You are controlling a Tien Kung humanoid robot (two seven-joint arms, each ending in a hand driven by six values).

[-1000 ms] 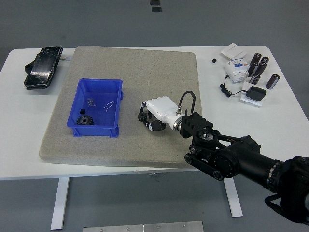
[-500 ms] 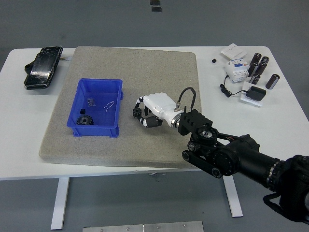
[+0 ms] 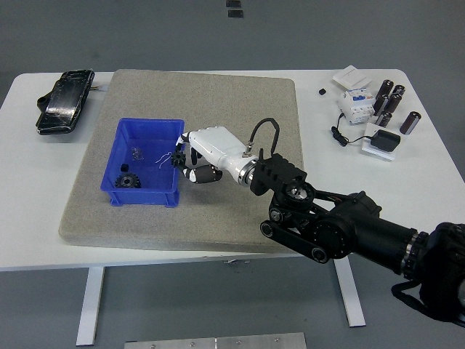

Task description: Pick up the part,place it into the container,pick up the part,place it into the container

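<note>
A white table [image 3: 29,218] is covered centrally by a grey felt mat [image 3: 218,102]. A black pouch [image 3: 64,100] is laid at its far left; black cylinders [image 3: 392,105], a white breaker [image 3: 354,105] and a black adapter [image 3: 383,140] are grouped far right.

A blue container [image 3: 145,138] sits on a grey mat [image 3: 218,102] over the white table [image 3: 43,160]
</note>
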